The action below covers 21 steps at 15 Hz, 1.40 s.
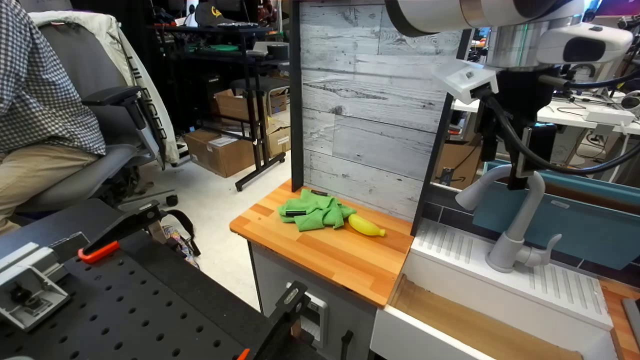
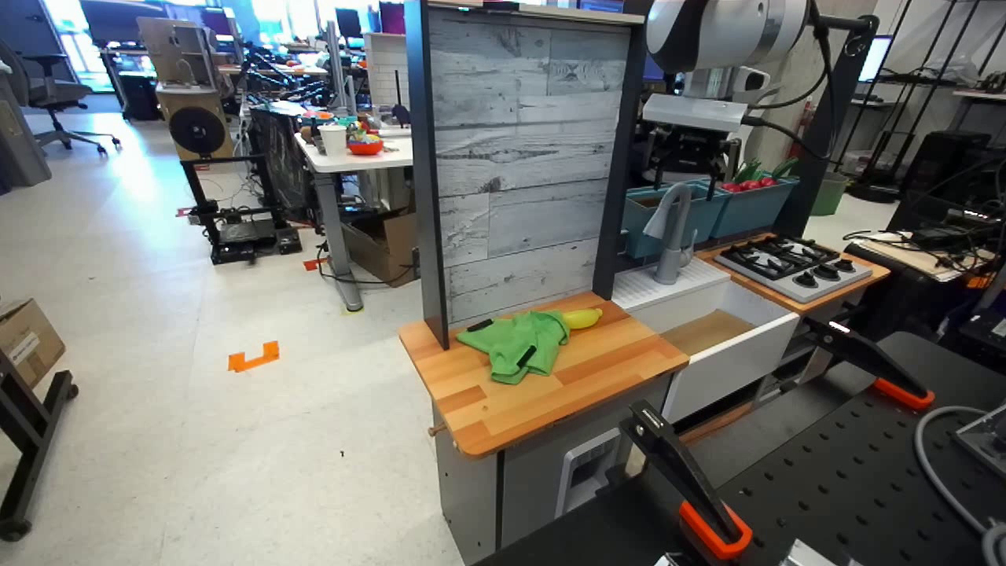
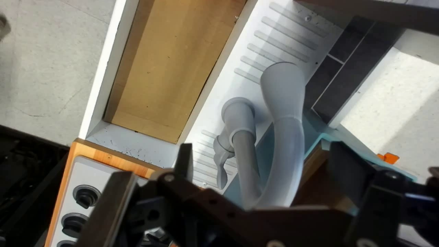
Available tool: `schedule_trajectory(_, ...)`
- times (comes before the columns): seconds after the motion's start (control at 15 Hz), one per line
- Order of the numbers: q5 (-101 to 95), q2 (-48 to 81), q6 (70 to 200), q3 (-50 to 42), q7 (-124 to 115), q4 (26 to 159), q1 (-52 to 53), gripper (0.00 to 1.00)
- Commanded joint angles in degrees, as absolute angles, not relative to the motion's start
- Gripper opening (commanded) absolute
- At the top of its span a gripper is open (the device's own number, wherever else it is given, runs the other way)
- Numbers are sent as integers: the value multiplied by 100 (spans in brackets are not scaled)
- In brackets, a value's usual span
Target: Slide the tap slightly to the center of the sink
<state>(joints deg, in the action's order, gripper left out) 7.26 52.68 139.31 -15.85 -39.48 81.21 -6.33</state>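
Plainly wide, astride the top of the tap (image 3: 289, 144)

Down from the robot arm (image 2: 727, 35), with the gripper (image 3: 264, 161) spread wide at the crown of the grey arch. Seen in the wrist view with fingers (image 3: 185, 159) well apart and the curved tube in the gap between. Cannot tell touching from just clear at either side.

As for the tap, seated by the base (image 3: 240, 113) on the ribbed back ledge (image 1: 445, 245) of the sink (image 2: 731, 371), partway along, with grooves to both sides. Turned at the spout (image 3: 283, 85) along the ledge, toward the whitewashed panel (image 1: 365, 100); fitted with a small side lever (image 3: 221, 173) on the stovetop (image 2: 798, 267) side. Backed by a teal bin (image 1: 585, 225), with red rounds and green tops (image 2: 754, 183) beyond, in an exterior view. Brown across the bottom of the sink, white up the walls.

Visible in both exterior views, on the wooden counter (image 1: 320, 257) beside the sink: a crumpled green cloth (image 1: 317, 215) with short black pieces (image 1: 296, 213), and a yellow banana (image 1: 365, 226) just beside. At the edge of an exterior view, a seated person (image 1: 45, 95) in a checked shirt. Lower down, a black perforated table (image 2: 817, 472) with orange-tipped clamps (image 2: 684, 472).
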Motion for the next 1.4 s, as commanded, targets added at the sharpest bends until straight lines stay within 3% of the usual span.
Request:
schedule_trajectory(0.0,598,5523,13813,-1647,-4107,7747,-592,74)
schedule_trajectory(0.6,560,5685,13586,-1626,-3996,7452,-645,5)
schedule_trajectory(0.67,546,5680,13486,-1611,-3931,7434,-668,2)
schedule_trajectory(0.73,523,5676,13376,-1600,-3853,7412,-695,6)
schedule_trajectory(1.33,350,5807,12427,-1487,-2287,6865,-1157,6)
